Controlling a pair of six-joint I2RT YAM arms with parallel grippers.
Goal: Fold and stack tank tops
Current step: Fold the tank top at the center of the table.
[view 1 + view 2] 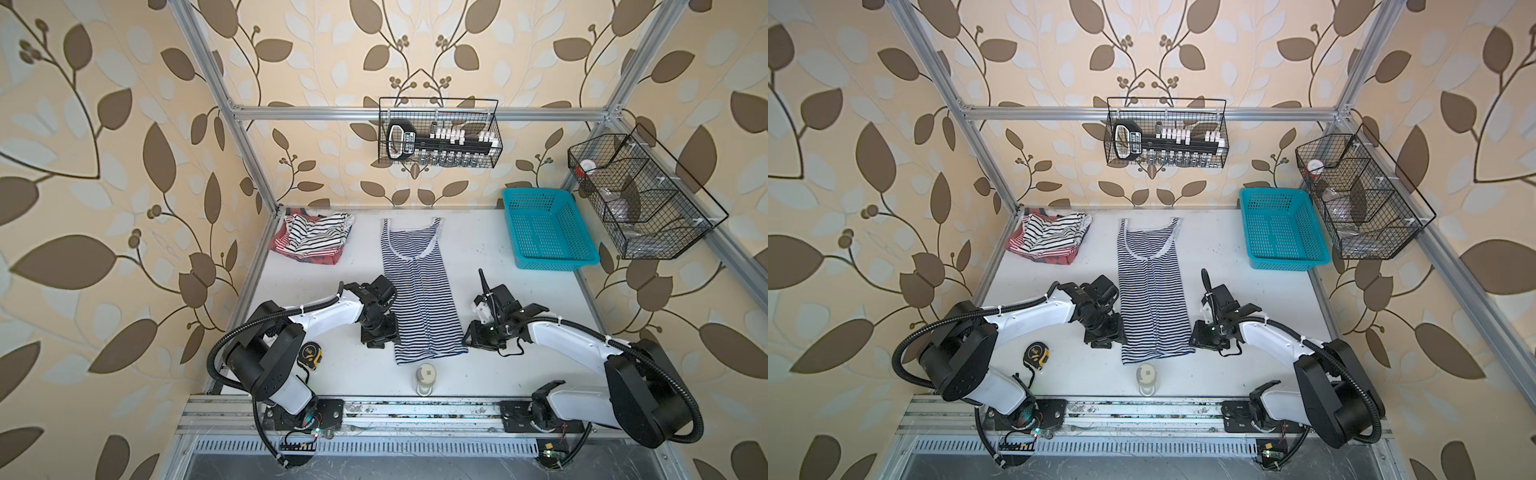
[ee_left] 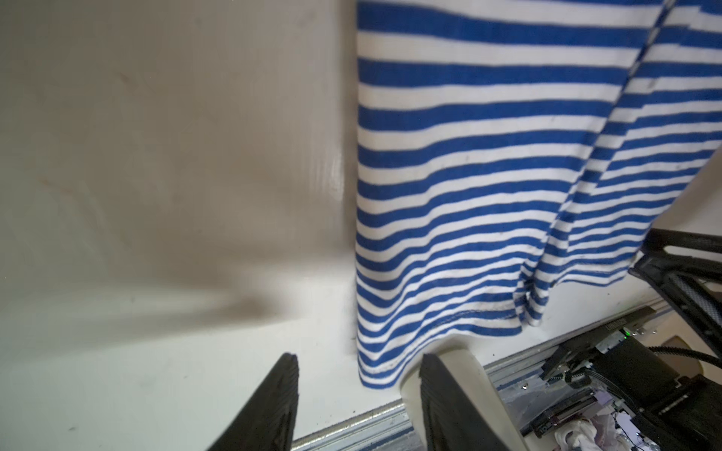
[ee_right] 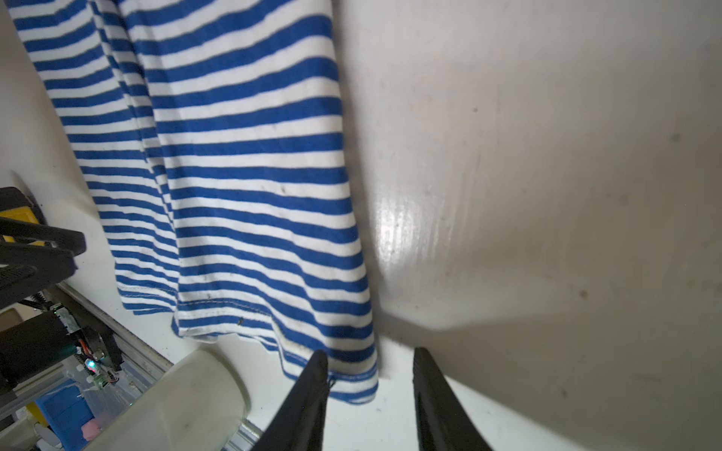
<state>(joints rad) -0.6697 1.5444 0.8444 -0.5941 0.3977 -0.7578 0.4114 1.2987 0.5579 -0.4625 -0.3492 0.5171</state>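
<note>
A: Right, nearest us: left gripper [image 2: 357, 357] and right gripper [image 3: 367, 351] sit at the hem's two corners, ribbed black jaws parted, clamping nothing.
B: And the fine navy-and-white tank top [image 1: 419, 291] lies flat on the smooth white table [image 1: 498, 270], long, narrow, softly creased.
A: Farther back, the black-striped top [image 1: 316, 235] slumps crumpled over the red-and-white top [image 1: 322, 258]; blue perforated basket [image 1: 548, 232] in the other far corner.

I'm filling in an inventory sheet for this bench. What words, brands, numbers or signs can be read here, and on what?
No text can be read in any view.
Tape measure: round label, too small to read.
Black device in the hanging wire basket: pale lettered panel, blurred.
White jar: grey square mark on the lid, no legible characters.
Black base plate in the left wrist view: faint lettering, blurred.
</note>
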